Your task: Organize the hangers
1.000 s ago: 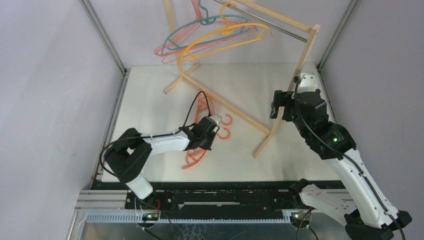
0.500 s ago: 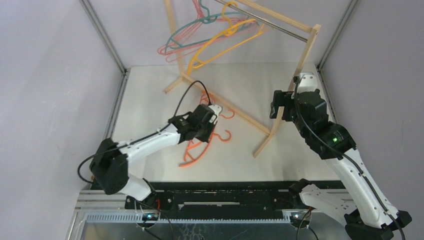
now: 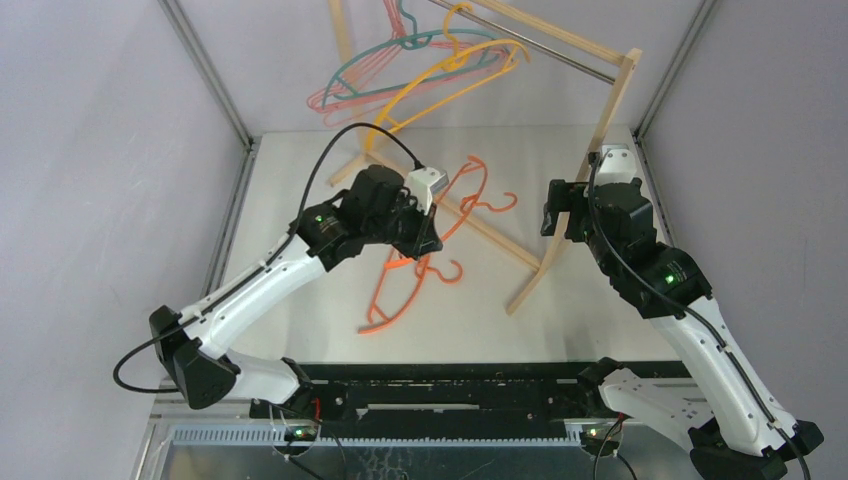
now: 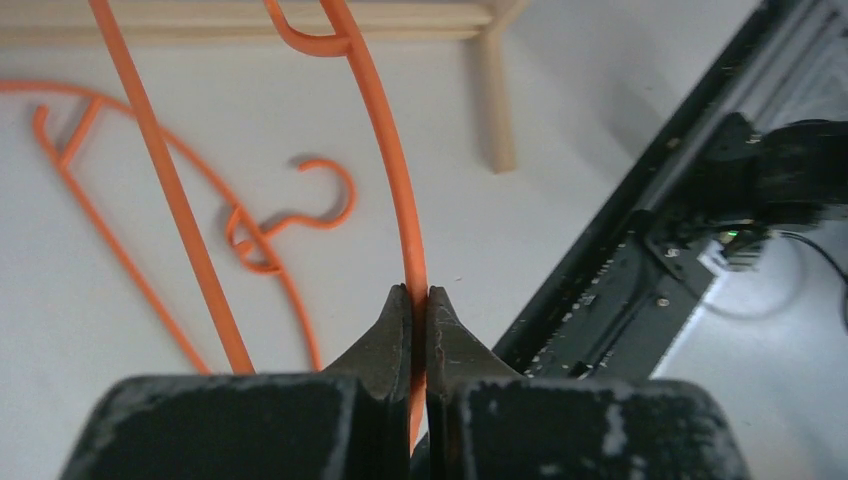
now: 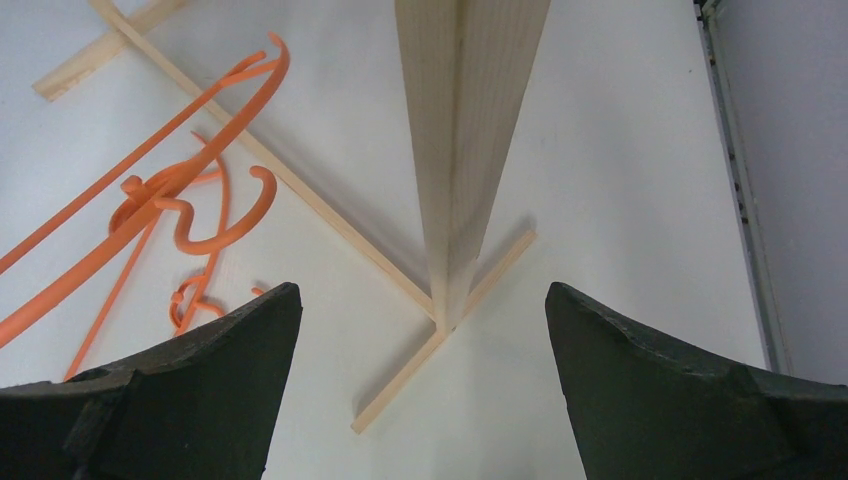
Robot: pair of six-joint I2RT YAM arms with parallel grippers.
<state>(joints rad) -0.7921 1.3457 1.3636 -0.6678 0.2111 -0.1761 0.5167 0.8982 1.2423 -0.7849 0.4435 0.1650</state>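
My left gripper (image 3: 428, 238) (image 4: 418, 295) is shut on the thin arm of an orange hanger (image 3: 472, 182) (image 4: 385, 130) and holds it above the table, over the rack's base bar. The hanger's hook (image 5: 230, 215) also shows in the right wrist view. A second orange hanger (image 3: 398, 292) (image 4: 270, 225) lies flat on the table below. Pink (image 3: 340, 98), teal (image 3: 400, 52) and yellow (image 3: 440, 82) hangers hang on the metal rod (image 3: 545, 45). My right gripper (image 3: 552, 215) (image 5: 420, 295) is open and empty beside the rack's right post (image 5: 465, 130).
The pale wooden rack (image 3: 612, 100) stands across the far half of the table, its base bar (image 3: 490, 235) running diagonally and its foot (image 5: 440, 350) near my right gripper. Grey walls enclose both sides. A black rail (image 3: 440, 375) edges the near side.
My left arm has risen and moved away and to the right, lifting one orange hanger off the table. The yellow hanger has swung on the rod. The right arm has not moved.
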